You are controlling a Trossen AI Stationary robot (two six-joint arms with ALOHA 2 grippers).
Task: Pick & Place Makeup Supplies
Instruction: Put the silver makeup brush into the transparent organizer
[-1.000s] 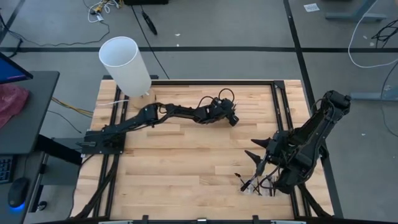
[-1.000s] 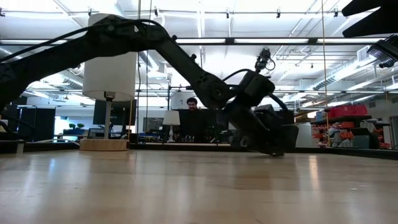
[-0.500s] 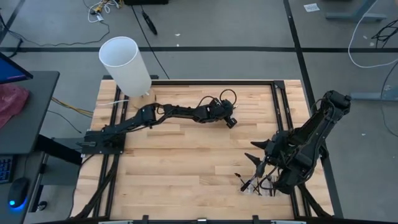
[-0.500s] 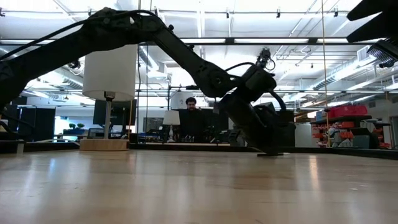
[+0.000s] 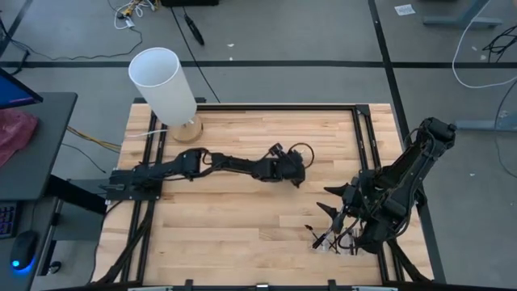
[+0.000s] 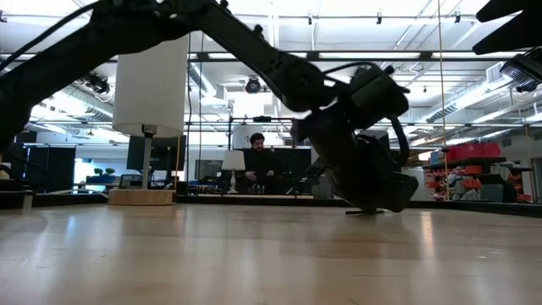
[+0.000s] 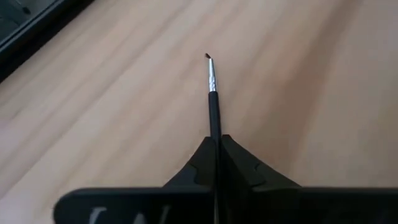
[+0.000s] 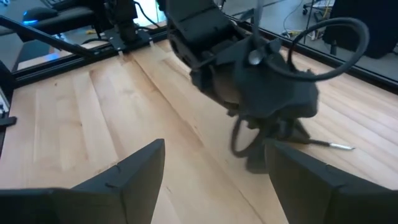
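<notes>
While the left arm reaches across the middle of the bench (image 5: 242,218), well apart from the white cylinder (image 5: 164,85) at the far left corner, its left gripper (image 7: 216,144) sits low over the wood with its fingers (image 7: 200,163) pressed together on one makeup brush (image 7: 213,93).

Item, held: the brush, dark slim handle clamped between the finger pads, silver ferrule and small dark bristle tip pointing out ahead of the fingers, close over the bench surface. In the low view the same gripper (image 6: 370,182) shows down at the bench top with the brush end just under it.

Item, loose: a cluster of further makeup brushes (image 5: 331,240), standing in clear holders at the near right, far from the cylinder and directly beneath the right arm.

Item, waiting: the right gripper (image 8: 214,171), held over that near-right area, fingers (image 8: 134,168) wide apart with nothing between them; its own view looks toward the left arm's wrist and the brush tip beyond it.

Item, fixture: the white cylinder, upright on a round wooden base at the bench's corner.

Beyond the bench, a person (image 6: 257,157) sits at a desk in the room.
</notes>
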